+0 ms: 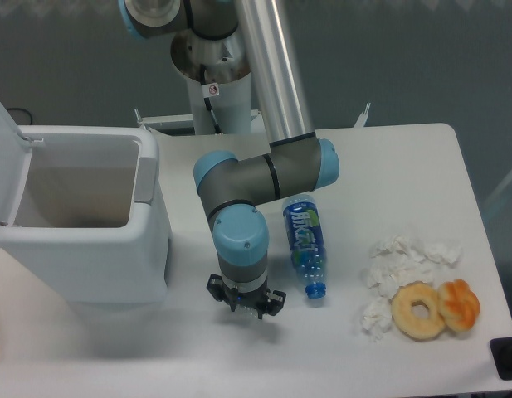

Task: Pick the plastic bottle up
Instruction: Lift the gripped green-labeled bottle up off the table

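The gripper (pixel 245 303) points straight down near the table's (pixel 421 157) front edge, its fingers visible and partly open beneath the wrist, with the white bin (pixel 114 249) left, a blue-capped bottle (pixel 304 244) lying just right, tissues (pixel 401 264) and doughnuts (pixel 434 308) farther right, and the plastic bottle out of sight.

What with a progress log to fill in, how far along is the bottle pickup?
Done: nothing shows as lifted. In hand: the gripper hangs low over the table, left of the blue-labelled bottle, which lies flat; whether it holds anything cannot be told. The smaller green-banded bottle is not visible, perhaps hidden under the arm. Left: gripping and raising it.
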